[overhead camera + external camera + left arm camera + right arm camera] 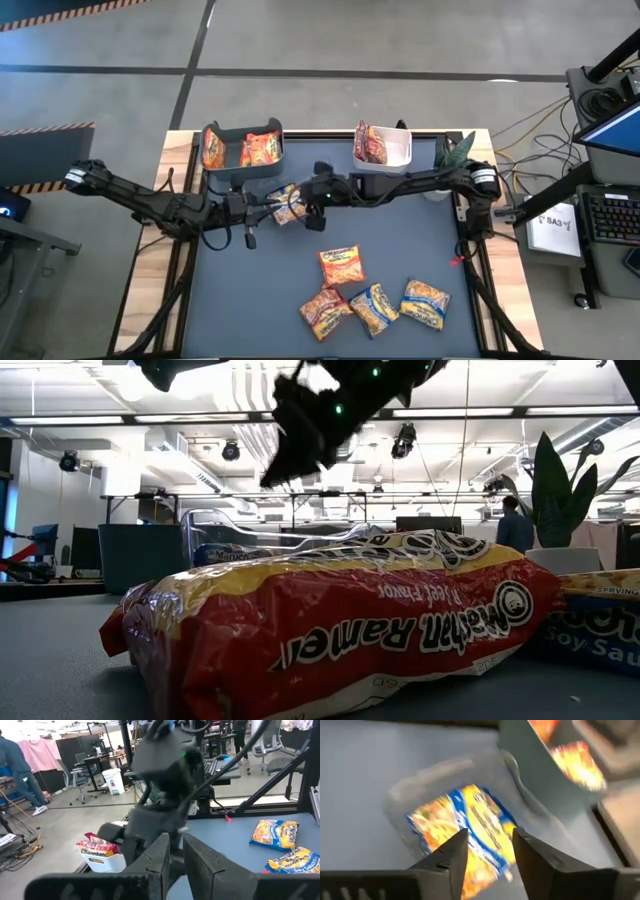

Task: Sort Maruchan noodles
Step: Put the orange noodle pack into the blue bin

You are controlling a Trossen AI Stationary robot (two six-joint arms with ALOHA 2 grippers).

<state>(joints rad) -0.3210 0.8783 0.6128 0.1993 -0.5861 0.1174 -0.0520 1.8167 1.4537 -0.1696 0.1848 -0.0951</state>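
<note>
My right gripper (pixel 490 842) is open, pointing down over a clear bin (pixel 288 203) that holds a blue-yellow noodle packet (pixel 470 827); nothing is between its fingers. My left gripper (pixel 177 857) is nearly shut and empty, hovering just left of the clear bin and facing the right arm's wrist. A dark bin (pixel 243 148) holds orange-yellow packets, and a white bin (pixel 381 145) holds dark red ones. Several packets lie flat on the mat: an orange-yellow one (pixel 342 265), a red one (pixel 325 310) and two blue-yellow ones (pixel 375 308) (pixel 425 303).
The three bins stand along the far side of the dark mat (pixel 250 300). The two arms meet above the clear bin, close together. A plant (pixel 452 152) stands at the far right corner. The mat's near left part is bare. A person (pixel 20 775) stands in the room beyond.
</note>
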